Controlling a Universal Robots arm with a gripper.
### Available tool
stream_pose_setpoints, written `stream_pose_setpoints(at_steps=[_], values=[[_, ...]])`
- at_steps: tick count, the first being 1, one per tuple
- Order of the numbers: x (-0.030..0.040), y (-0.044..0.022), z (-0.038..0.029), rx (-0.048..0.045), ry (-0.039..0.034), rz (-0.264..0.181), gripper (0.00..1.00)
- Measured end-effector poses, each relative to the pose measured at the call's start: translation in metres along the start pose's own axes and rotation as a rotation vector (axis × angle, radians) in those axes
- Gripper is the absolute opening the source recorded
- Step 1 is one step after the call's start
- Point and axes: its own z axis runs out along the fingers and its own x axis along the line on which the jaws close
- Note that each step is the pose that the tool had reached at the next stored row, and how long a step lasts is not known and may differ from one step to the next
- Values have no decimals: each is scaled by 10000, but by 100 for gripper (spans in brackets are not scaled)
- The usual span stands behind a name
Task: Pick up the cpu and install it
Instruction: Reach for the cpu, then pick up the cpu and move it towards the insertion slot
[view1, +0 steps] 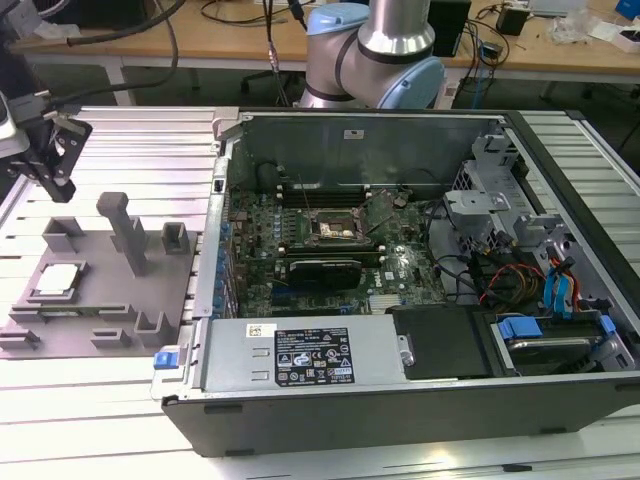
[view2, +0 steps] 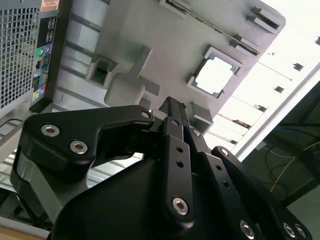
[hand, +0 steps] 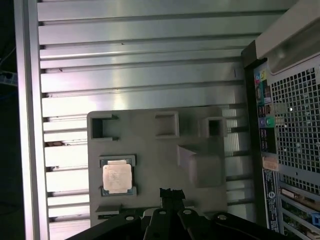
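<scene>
Far left in the exterior view, the tool (view1: 62, 185) hangs above the far-left edge of the gray holder (view1: 105, 290), clear of everything. In both wrist views its fingertips look pressed together with nothing between them, so clenched and empty. Just nearer than the tool, the cpu (view1: 55, 280) lies flat in a square pocket on the left part of the holder, well apart from the tool. It is a small flat square with a pale silvery top and a thin darker rim, held in by raised corner lips. In the second wrist view the cpu (view2: 215, 76) glares almost white. The step in hand looks like the reach for the pick, not yet done. To do it well, I judge the tool must spread, line up square over the chip and grip its free edges, not the lips. It should stay level and keep off the tall post (view1: 125, 235) to the right. Holder sits on the slotted tabletop (view1: 100, 400). Further right, the open computer case (view1: 400, 415) shows the bare socket (view1: 335, 228).
</scene>
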Motion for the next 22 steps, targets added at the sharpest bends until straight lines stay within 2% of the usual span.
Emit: stream_pose_setpoints(at_steps=[5,9,22], values=[[64,-9,95,1,1,0,11],[133,-19,208,0,1,0,11],[137,-20,221,1,1,0,11]])
